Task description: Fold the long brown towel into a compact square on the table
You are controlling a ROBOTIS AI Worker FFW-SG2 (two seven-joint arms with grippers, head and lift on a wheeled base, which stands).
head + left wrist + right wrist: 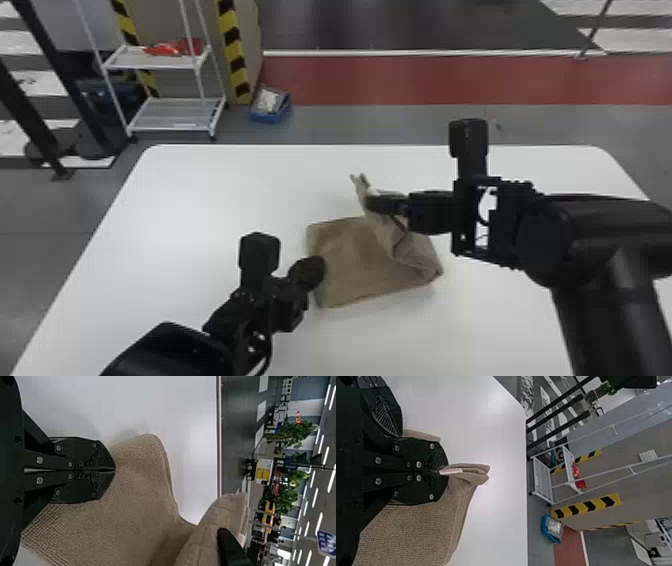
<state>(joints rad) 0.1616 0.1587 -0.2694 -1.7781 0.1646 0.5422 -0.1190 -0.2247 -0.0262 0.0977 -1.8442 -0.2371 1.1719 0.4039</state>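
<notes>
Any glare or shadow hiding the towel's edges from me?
None that I can see: head view, soft sheen on the white table, towel outline readable; left wrist view, faint shadow beside the towel; right wrist view, pale glare on the tabletop, off the towel.

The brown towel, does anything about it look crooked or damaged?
The towel is uneven: its right side bunches up in a twisted peak, pinched in the right pincer, while the rest lies fairly flat. I see no damage.
</notes>
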